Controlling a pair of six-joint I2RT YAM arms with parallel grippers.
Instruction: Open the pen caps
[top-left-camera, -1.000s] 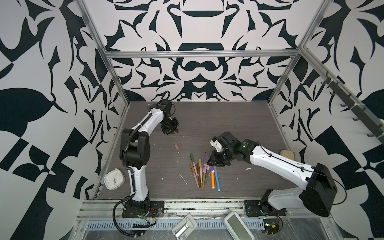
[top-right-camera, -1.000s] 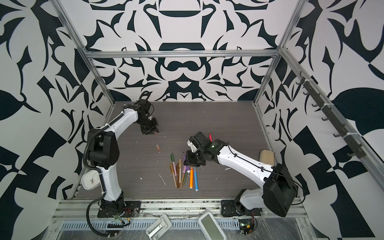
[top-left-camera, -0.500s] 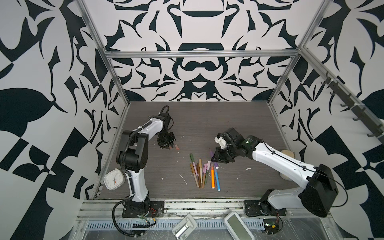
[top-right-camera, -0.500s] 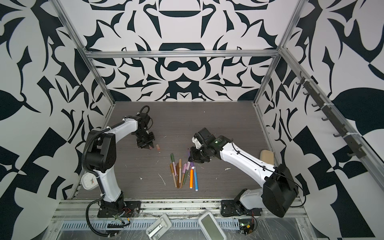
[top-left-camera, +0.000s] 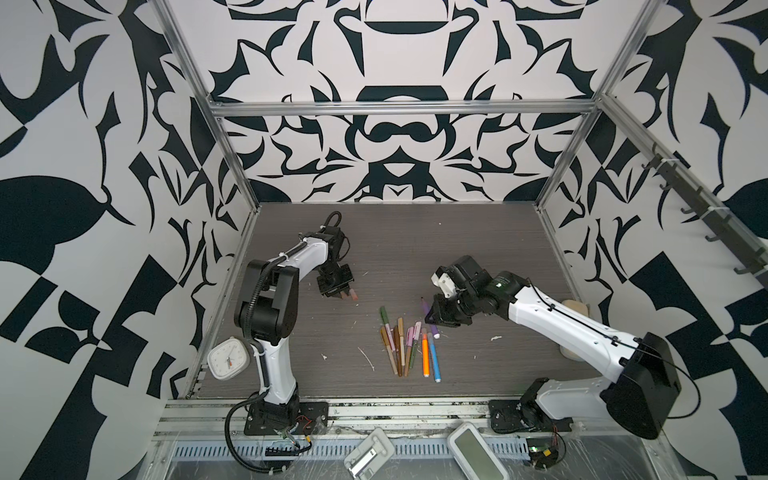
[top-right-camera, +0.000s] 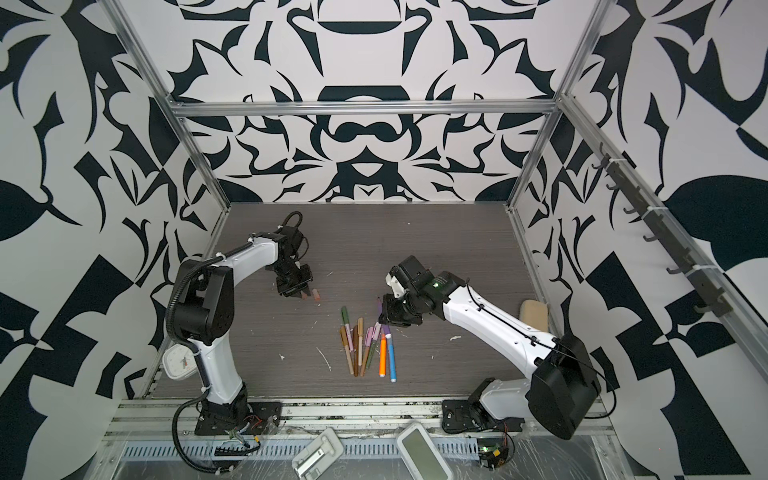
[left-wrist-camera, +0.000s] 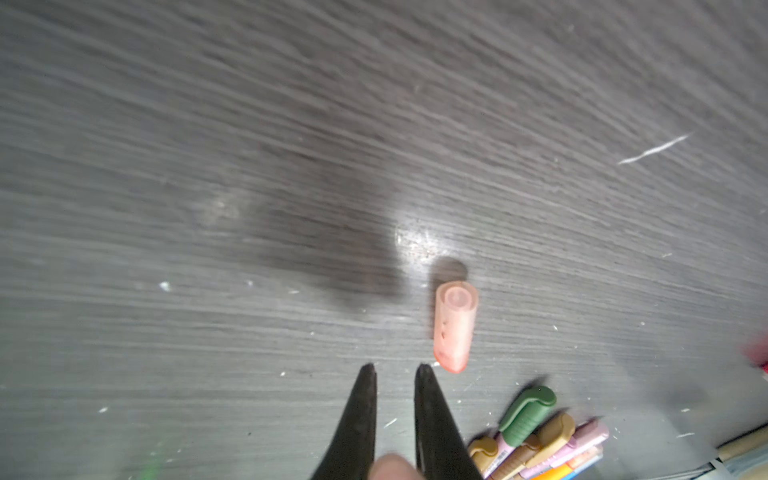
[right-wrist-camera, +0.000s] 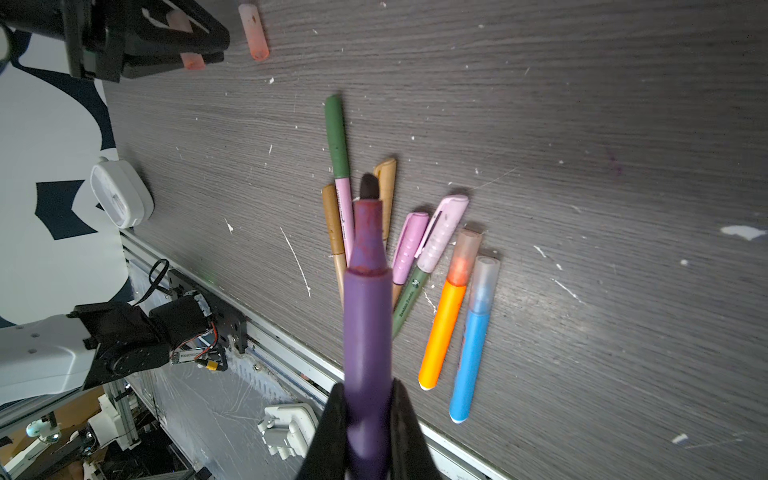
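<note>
Purple pen is uncapped, chisel tip bare, gripped mid-barrel by the right end effector, jaws closed tight on it. In both top views it hangs tilted over the far-right edge of the pen pile, tip aimed far. Can't tell if its back end touches the worktop.

Peach cap is pinched deep btwn the jaws of the left end effector. The fingertips past it show a narrow gap. This end effector sits low over the worktop, far-left of the pile & well apart from it. A loose peach cap lies on its side on the worktop just right of those fingertips, w/ a small gap, not touching.

Rest of the pens lie capped in a loose fan, center-near on the worktop. The green-capped pen reaches farthest, on the pile's left side, w/ tan pens next to it. Two w/ pink caps are in the middle. Orange pen & blue pen lie side by side on the right, each w/ a clear cap on.

Around: a small white clock at the near-left worktop edge by the left arm's base. A beige block at the right edge, partly hidden by the right arm. White flecks are scattered across the dark woodgrain surface.
</note>
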